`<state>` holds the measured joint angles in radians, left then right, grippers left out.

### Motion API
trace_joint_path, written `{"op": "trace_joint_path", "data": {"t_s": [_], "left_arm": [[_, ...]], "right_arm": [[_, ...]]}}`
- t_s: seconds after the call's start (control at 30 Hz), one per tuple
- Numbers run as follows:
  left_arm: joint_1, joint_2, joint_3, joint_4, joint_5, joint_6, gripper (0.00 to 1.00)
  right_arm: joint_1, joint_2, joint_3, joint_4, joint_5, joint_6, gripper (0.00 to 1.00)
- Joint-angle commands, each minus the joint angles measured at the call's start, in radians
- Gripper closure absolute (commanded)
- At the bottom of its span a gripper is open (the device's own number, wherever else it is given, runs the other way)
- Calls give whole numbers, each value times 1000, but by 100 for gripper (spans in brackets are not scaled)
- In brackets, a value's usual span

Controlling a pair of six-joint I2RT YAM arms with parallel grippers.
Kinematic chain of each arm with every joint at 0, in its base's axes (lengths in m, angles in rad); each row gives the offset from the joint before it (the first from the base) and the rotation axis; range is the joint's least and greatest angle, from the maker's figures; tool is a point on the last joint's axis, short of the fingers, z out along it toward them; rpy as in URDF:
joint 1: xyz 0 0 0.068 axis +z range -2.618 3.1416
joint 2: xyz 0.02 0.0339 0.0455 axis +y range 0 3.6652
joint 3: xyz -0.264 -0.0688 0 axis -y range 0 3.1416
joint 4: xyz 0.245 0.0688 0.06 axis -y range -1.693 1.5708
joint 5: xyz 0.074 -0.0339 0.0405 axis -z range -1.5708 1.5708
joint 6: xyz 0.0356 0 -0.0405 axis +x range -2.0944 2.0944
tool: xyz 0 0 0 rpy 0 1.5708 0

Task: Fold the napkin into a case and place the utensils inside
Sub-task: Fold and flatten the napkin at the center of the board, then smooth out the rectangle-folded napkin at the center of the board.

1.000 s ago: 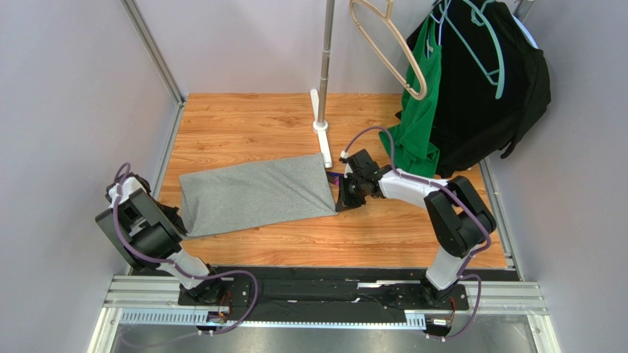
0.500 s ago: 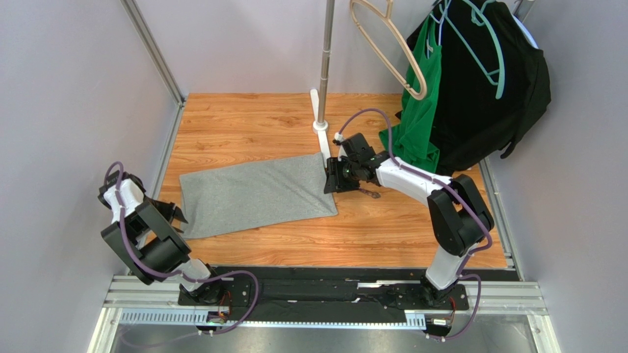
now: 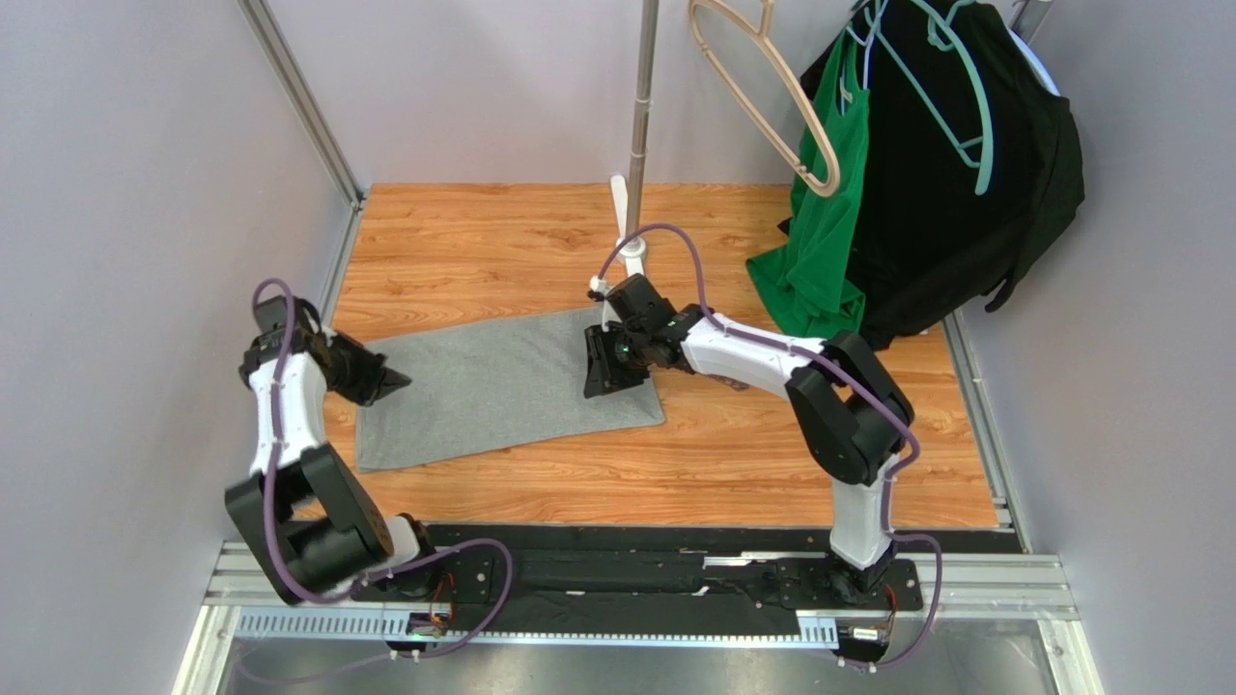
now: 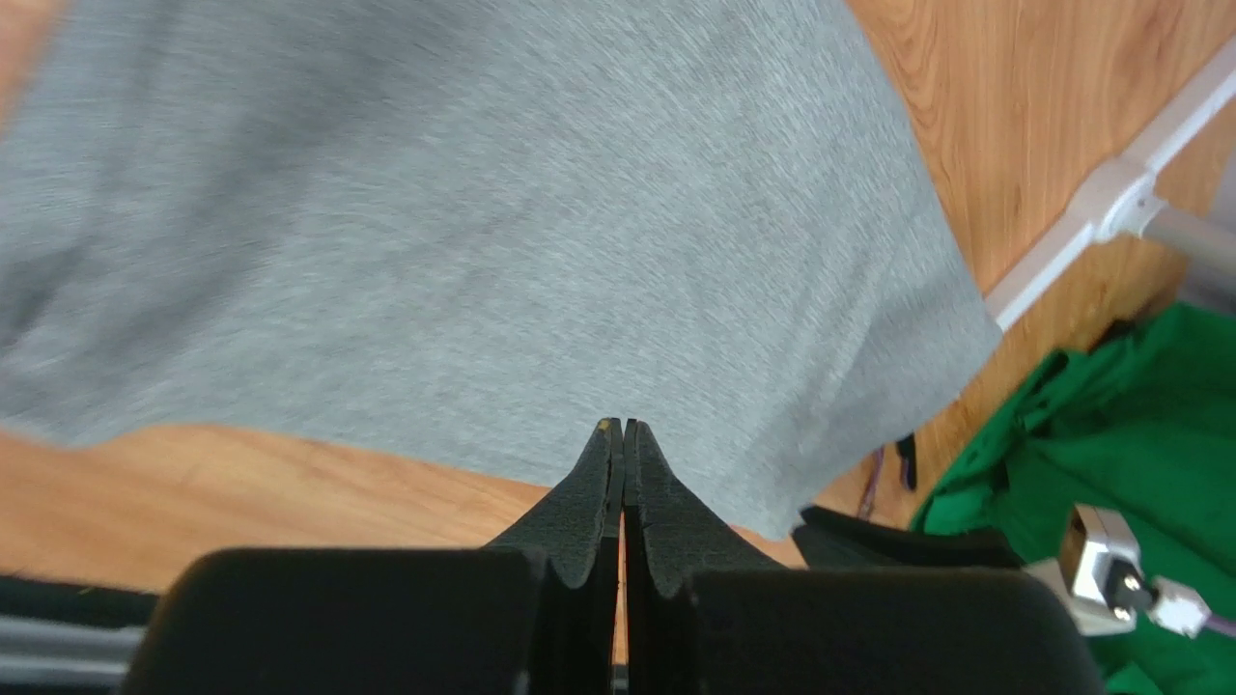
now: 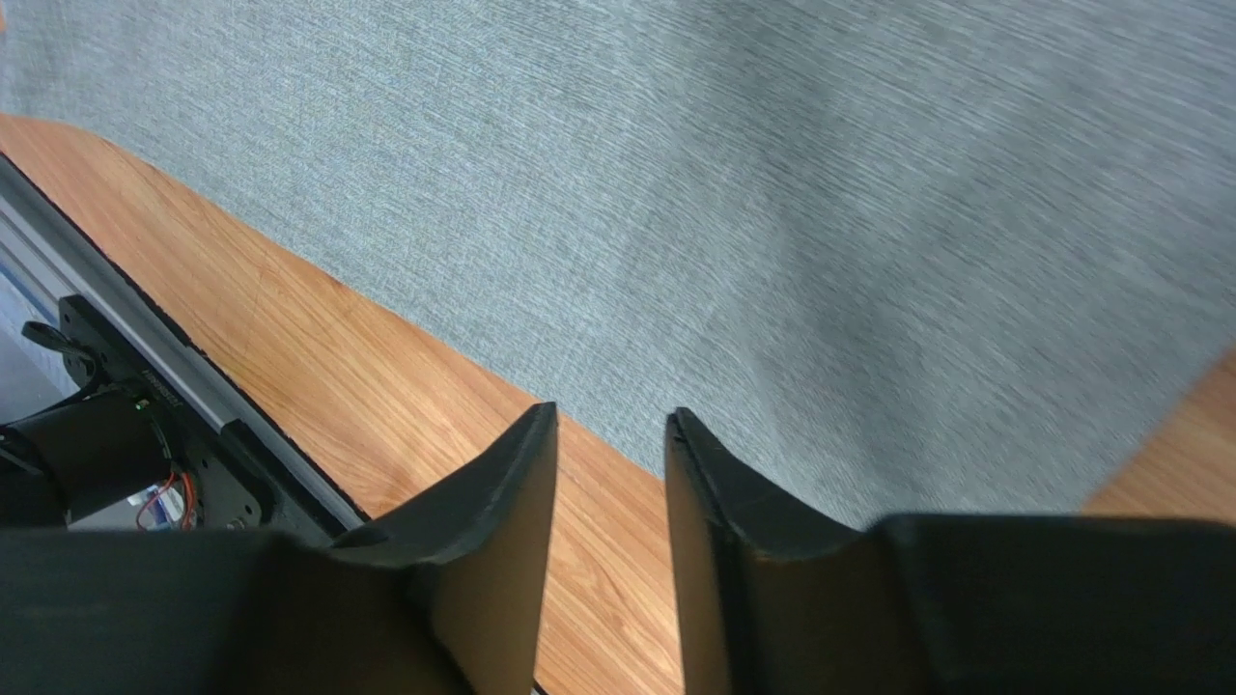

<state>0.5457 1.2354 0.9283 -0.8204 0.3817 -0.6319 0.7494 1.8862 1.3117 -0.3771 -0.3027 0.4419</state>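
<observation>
Left gripper (image 4: 624, 429): pressed fully together, tips meeting in a hairline seam, grips nothing. Hangs over the napkin's left end, just inside its edge. Ahead of these fingers: the napkin (image 4: 479, 246), grey and flat, spreading wide to both sides. Beyond its far corner, off to the fingers' right: a green garment (image 4: 1103, 420) and the white foot of a stand (image 4: 1117, 203).

Right gripper (image 5: 610, 420): parted by a narrow gap, nothing between the fingers (image 5: 493, 507). Points down at the napkin, with the cloth's edge running slantwise just short of the tips and grey fabric filling everything ahead.

From above: sits near the napkin's left end with the shut gripper and over its right end with the parted one. Cannot tell from any view whether the cloth lies in one layer or several.
</observation>
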Motion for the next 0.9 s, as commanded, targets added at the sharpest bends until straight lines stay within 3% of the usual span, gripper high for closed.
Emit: {"op": "trace_joint_path", "data": {"t_s": [0.0,0.13,0.37,0.53,0.63,0.73,0.87], "left_arm": [[-67,180,-26,161,128,-98,100],[-78,275,12,146,16,-78,100],[-69,528,261,-89,-310,20,100],[-46,657,368,-157,-380,52,100],[-35,700,382,-161,-415,57,100],[-18,720,386,-167,-463,63,100],[2,656,383,-169,-468,84,100]], "right_arm": [[24,80,103,79,-15,14,67],[68,145,164,84,2,4,73],[152,258,208,126,65,27,77],[166,281,284,58,91,30,75],[174,301,304,52,18,52,75],[183,303,331,50,-27,49,72],[150,265,371,24,-24,8,57]]}}
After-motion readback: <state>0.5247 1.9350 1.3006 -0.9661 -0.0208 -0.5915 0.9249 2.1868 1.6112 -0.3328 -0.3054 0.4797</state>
